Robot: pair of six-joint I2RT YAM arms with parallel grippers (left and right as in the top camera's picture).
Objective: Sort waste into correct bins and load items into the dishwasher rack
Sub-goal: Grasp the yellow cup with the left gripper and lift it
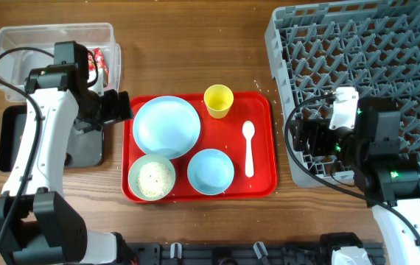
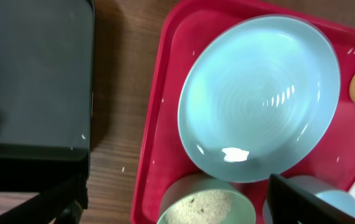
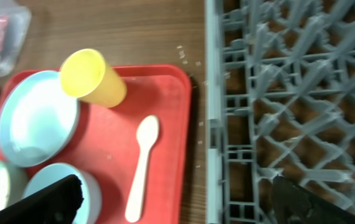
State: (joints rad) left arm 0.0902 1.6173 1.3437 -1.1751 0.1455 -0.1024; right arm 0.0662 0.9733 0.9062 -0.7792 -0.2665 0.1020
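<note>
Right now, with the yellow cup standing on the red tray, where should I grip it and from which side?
Probably across its body, just below the rim. The yellow cup stands upright, mouth up, with the plate close on one side and its other side free. So come in from the dishwasher rack side with the open right gripper.

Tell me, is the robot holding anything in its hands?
Nothing is held. The left hand and the right hand are both open, with nothing gripped between their fingers.
</note>
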